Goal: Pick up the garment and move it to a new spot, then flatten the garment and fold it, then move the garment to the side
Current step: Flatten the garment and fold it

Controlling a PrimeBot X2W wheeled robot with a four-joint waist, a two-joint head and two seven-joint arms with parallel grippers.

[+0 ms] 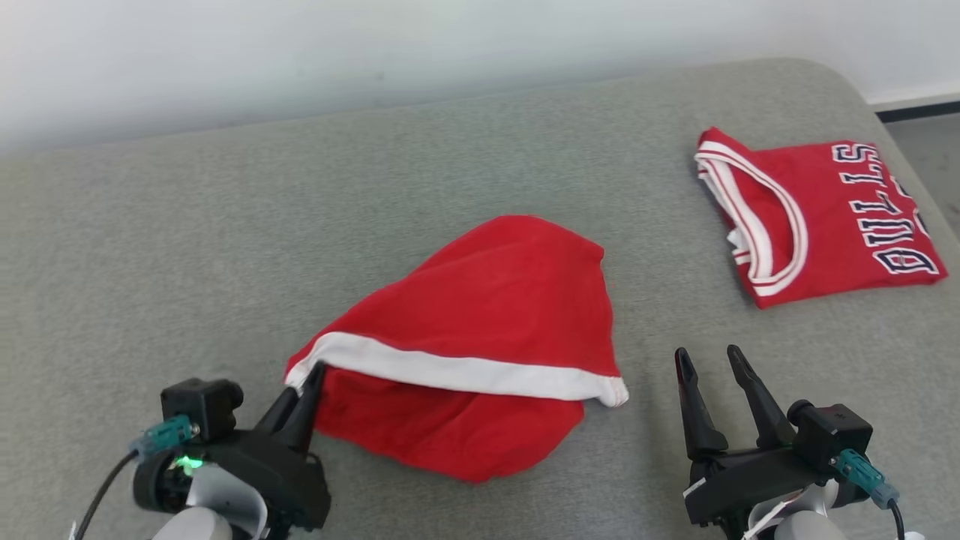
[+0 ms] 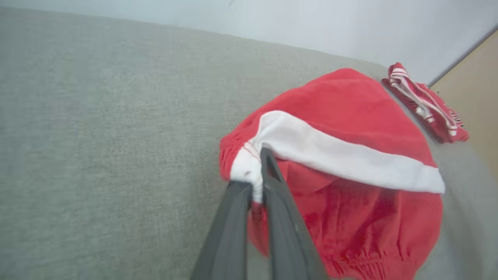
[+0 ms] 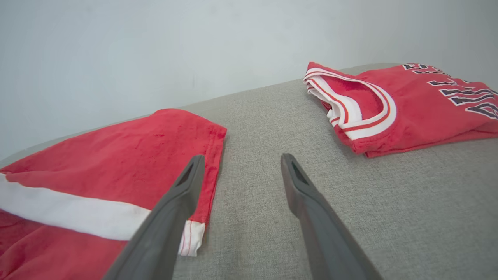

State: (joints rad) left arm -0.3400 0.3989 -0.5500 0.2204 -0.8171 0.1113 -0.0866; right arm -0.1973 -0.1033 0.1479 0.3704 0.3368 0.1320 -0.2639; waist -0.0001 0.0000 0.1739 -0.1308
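L gripper [image 1: 315,369] is being clamped on white-band corner of garment [image 1: 487,300], prob. soft, light, floppy; R gripper [image 1: 707,352] jaws apart, empty.

Light: bright, even and diffuse in all three views; no direct source seen. Shadows are soft and short, with a faint dark band under the garment's [image 1: 480,300] white stripe and along its lower edge on the grey surface [image 1: 225,262]. No glare. The wall at the top of the head view is washed pale. A small green lamp [image 1: 187,463] glows on the left wrist.

Left wrist view: soft overall; the left hand [image 2: 253,169] is smeared close to the lens.

Right wrist view: the right hand [image 3: 243,157] is blurred and the cloth beyond it is sharper. The far edge of the surface bows with wide-angle distortion.
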